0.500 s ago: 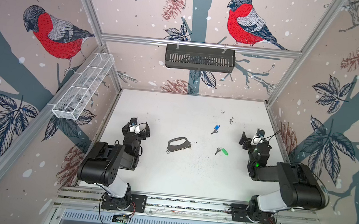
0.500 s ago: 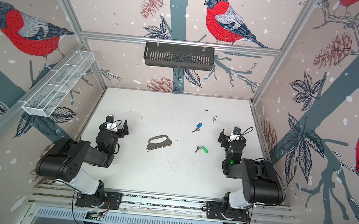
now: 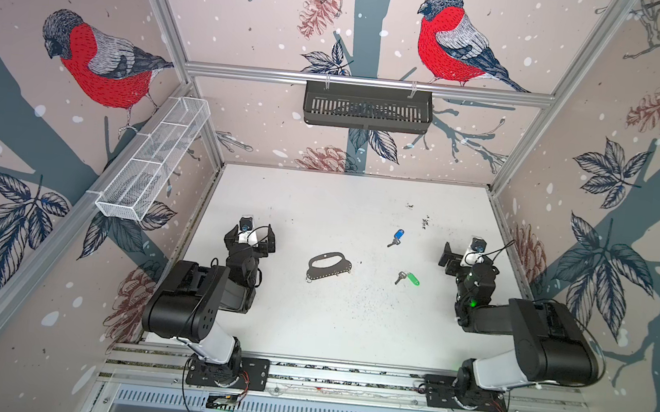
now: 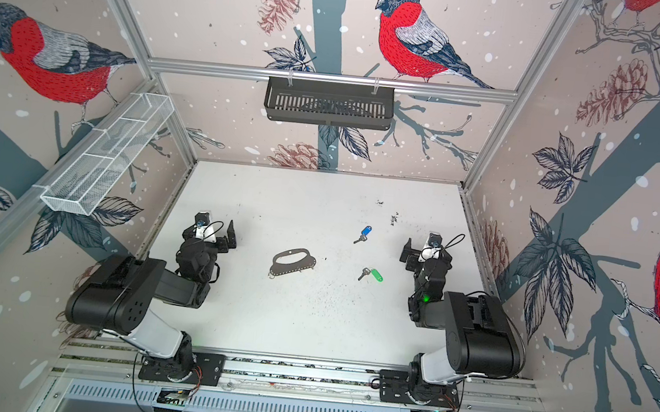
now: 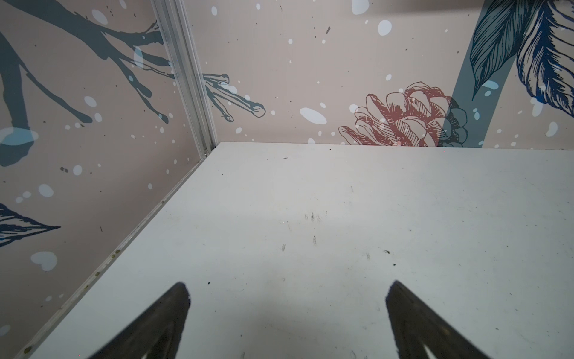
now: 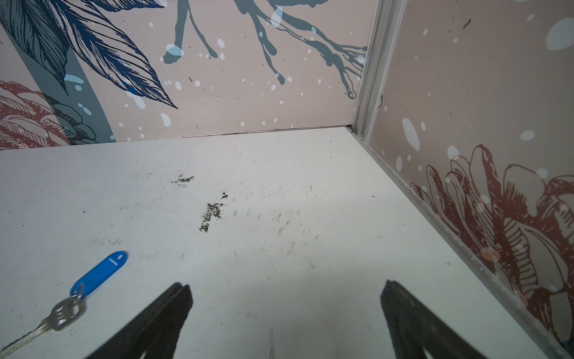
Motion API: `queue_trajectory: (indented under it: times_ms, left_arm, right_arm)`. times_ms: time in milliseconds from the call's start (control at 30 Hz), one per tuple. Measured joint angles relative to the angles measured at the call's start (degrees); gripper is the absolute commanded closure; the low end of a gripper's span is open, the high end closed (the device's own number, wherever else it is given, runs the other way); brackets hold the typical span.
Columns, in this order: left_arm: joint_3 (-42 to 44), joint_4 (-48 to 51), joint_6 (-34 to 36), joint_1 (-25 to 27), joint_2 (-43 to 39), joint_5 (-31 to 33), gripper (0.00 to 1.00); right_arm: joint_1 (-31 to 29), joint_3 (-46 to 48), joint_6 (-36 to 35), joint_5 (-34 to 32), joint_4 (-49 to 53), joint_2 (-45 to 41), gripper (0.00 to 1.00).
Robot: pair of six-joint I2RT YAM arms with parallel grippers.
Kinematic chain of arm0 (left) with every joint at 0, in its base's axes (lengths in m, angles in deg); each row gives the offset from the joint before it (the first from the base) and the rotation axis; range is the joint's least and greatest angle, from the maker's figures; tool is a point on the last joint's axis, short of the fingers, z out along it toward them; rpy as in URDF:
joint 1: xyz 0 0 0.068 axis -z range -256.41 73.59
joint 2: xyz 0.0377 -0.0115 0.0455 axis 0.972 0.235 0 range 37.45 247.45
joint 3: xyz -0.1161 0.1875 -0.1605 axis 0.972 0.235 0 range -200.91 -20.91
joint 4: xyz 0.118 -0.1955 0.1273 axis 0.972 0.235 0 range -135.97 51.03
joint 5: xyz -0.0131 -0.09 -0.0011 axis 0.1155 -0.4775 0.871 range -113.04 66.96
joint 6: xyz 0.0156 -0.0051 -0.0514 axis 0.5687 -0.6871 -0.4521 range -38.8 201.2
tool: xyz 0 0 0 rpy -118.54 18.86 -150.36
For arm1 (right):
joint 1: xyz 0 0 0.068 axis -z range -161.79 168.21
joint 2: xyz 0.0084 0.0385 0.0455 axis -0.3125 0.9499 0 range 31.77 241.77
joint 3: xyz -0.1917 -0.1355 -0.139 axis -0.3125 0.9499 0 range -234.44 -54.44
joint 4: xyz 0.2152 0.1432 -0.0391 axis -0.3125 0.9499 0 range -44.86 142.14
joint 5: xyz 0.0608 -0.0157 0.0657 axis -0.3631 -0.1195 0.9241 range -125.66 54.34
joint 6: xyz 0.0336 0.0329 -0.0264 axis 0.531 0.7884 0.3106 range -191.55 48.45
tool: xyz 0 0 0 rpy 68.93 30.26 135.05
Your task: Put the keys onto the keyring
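The keyring (image 3: 329,266) lies flat near the middle of the worktop (image 3: 319,210) in both top views. Its oval opening is toward the top of the frame, and its straight, holed edge with the small metal rings (image 3: 309,280) is toward the bottom. The keys lie loose to its right, apart from it and from each other: the blue-tagged key (image 3: 396,238) is up and to the right, and the green-tagged key (image 3: 407,278) is level with the keyring, further right. Neither is threaded, so the task looks to be at its very start, and the step in hand is judged to be the first reach for a key. The right gripper (image 3: 465,258) is at the right edge of the worktop, jaws spread wide with nothing between them; its wrist view shows the blue-tagged key at the lower left, outside the jaws. The left gripper (image 3: 251,235), left of the keyring, also has its jaws wide and empty, over bare worktop. To reach well, the right arm would best swing inward until a key sits between the jaws, come down low, and close on the plastic tag, leaving the split ring (image 6: 79,292) free for threading. Thin metal on a smooth worktop may slide out of a shallow pinch. The left arm could pin the keyring, clear of its holed edge.
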Motion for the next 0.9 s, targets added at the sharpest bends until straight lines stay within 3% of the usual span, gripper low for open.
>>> queue_trajectory:
  times_ms: [633, 900]
  left_arm:
    - [0.0, 0.1, 0.0, 0.1, 0.0, 0.3, 0.02]
    - [2.3, -0.7, 1.2, 6.5, -6.1, 12.4, 0.02]
  right_arm:
    - [0.0, 0.0, 0.0, 0.2, 0.0, 0.0, 0.0]
    - [-3.3, -1.7, -0.1, -5.7, 3.1, -2.5, 0.0]
